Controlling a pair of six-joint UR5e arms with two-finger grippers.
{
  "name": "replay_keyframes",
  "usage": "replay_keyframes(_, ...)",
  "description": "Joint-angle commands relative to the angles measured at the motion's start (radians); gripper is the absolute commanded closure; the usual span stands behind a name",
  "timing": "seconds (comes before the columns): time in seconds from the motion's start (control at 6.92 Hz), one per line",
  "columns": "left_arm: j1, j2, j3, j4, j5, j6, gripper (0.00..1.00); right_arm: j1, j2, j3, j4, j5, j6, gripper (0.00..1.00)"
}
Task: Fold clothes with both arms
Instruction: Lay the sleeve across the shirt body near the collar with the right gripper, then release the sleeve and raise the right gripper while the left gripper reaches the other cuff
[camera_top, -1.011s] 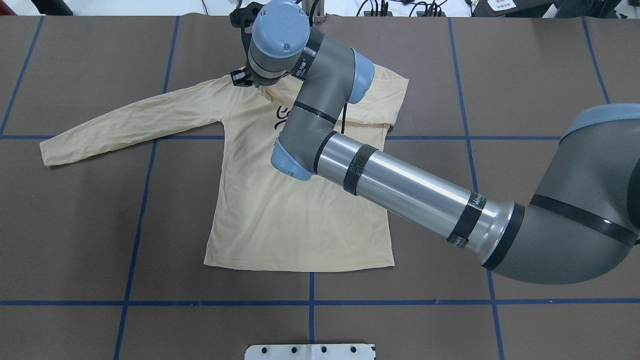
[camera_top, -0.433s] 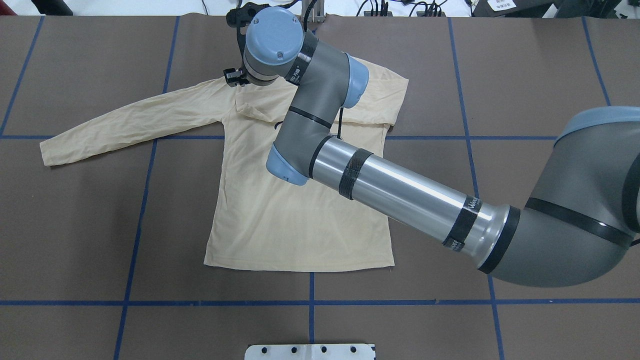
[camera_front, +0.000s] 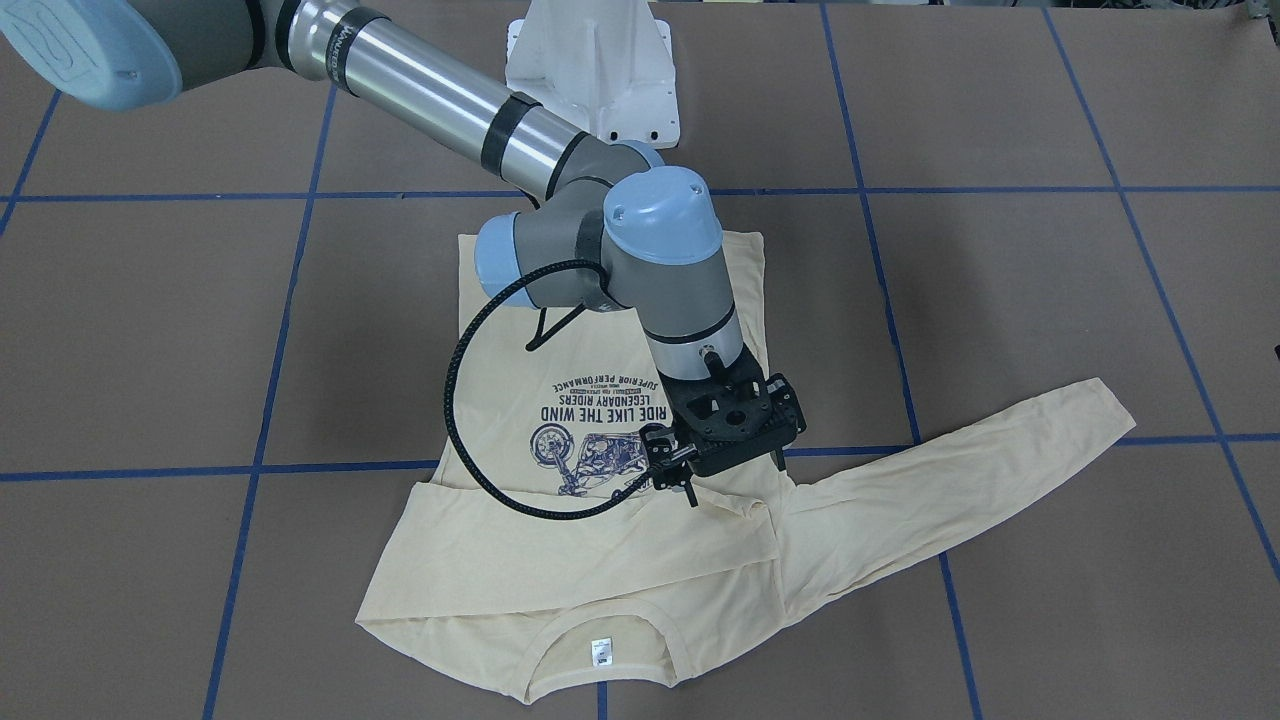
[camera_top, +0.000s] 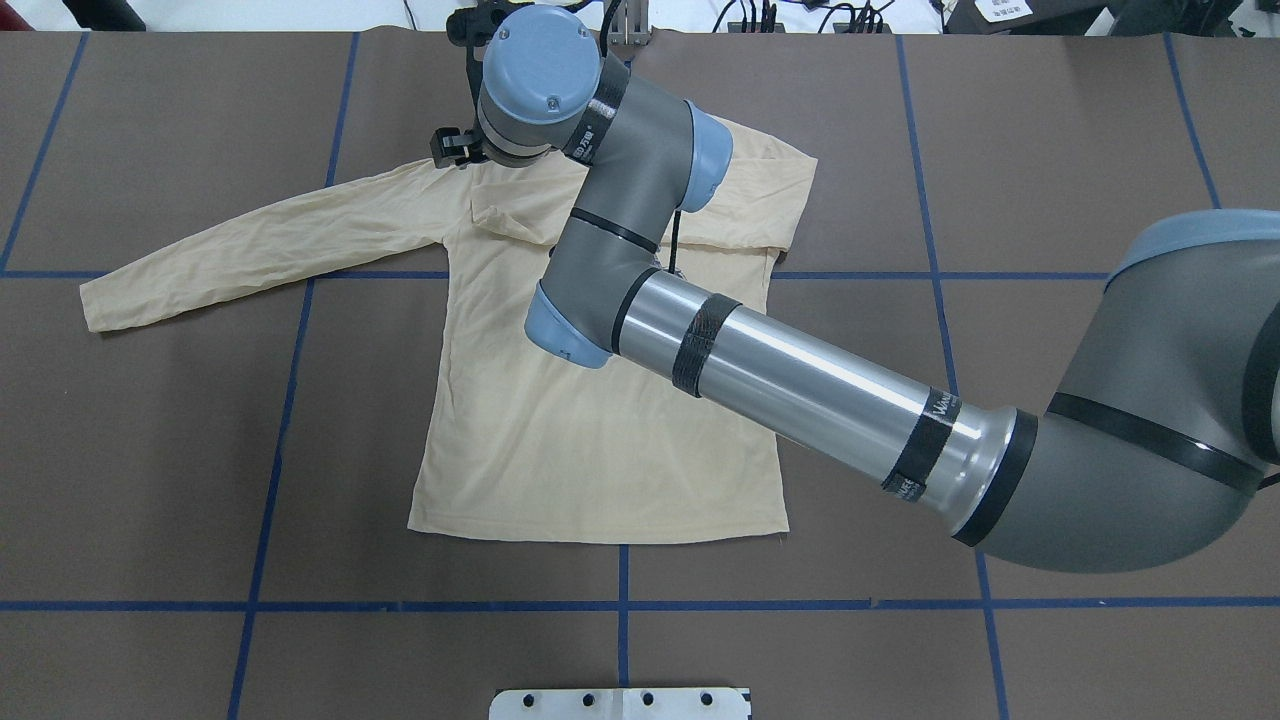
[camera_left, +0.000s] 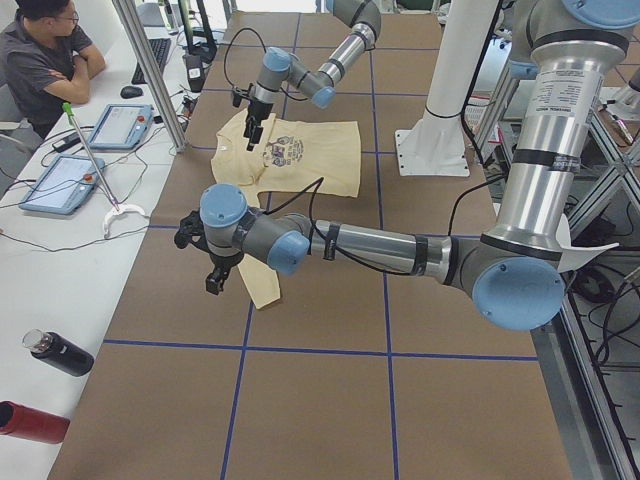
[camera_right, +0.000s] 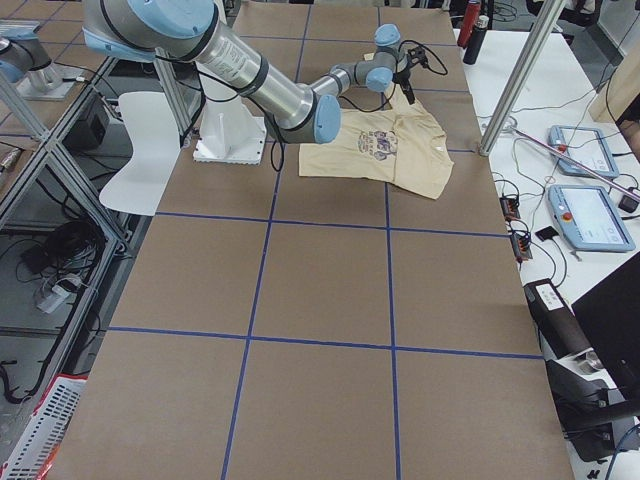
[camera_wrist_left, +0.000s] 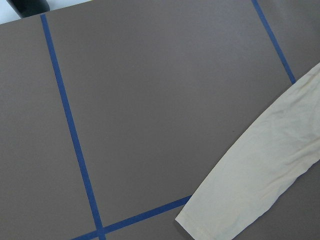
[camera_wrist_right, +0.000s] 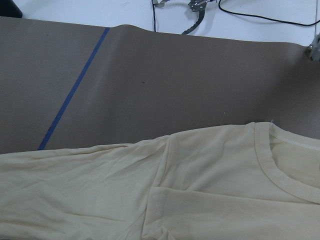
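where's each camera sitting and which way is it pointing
Front-facing: across the table, facing the robot; shows right arm, open right gripper, white pedestal, T-shirt.
Overhead: behind the robot, looking down; right arm crosses the T-shirt.
Exterior left: table's left end; left arm near, left gripper, operator.
Exterior right: opposite end; right arm near.
Left wrist: down at the sleeve cuff, blue tape; no robot parts.
Right wrist: down at the neckline; no robot parts.
Shared: overhead and left wrist both show the sleeve cuff.

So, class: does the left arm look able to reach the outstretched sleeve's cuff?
Probably yes: the left tool hangs near the cuff with only bare table between; the right arm is up at the shoulder.
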Motion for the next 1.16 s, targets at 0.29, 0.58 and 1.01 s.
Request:
replay_keyframes(0.29,0.159,-0.014,0.002,-0.183,0.147,-0.406,0.01,0.103,-0.107,0.285,-0.356,0.213,0.058,0.01)
replay_keyframes(0.58,0.299,0.047,0.010,-0.335,0.320,-0.644,0.01,0.174,-0.164,0.395,-0.552,0.318,0.026,0.00)
replay_keyframes(1.01,0.356,0.103,0.215,-0.651,0.427,-0.749,0.01,0.260,-0.259,0.567,-0.879,0.409,-0.225,0.00)
